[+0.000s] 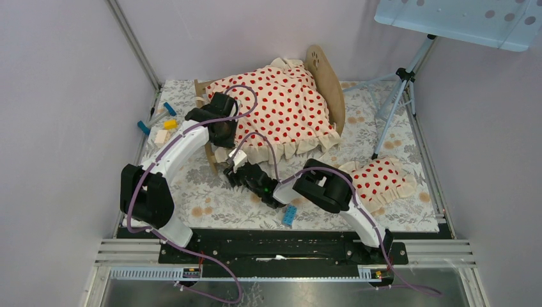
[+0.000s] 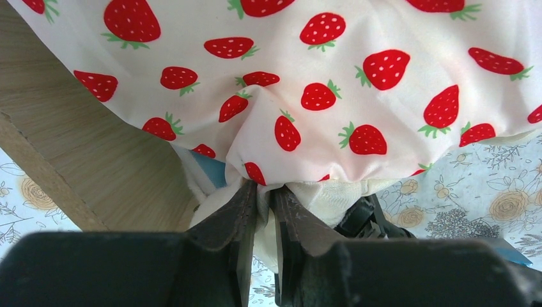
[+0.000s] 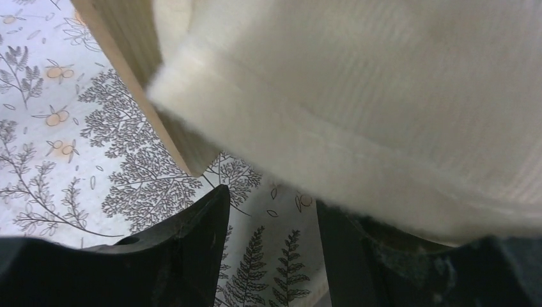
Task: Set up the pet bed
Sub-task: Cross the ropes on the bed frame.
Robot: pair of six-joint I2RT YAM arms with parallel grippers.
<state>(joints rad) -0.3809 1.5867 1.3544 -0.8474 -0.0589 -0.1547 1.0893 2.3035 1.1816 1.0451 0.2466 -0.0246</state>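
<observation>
The pet bed (image 1: 328, 82) is seen in the upper centre of the top view, on a floral mat (image 1: 204, 201), and is largely covered by the strawberry-print blanket (image 1: 284, 109) (only its wooden end boards show). A matching pillow (image 1: 381, 180) is laid right of centre, apart from the bed. A fold of the blanket is pinched in the narrow jaws of the left gripper (image 2: 263, 189). The right gripper (image 3: 268, 208) is held at the bed's lower-left corner, its 2 jaws parted around nothing.
</observation>
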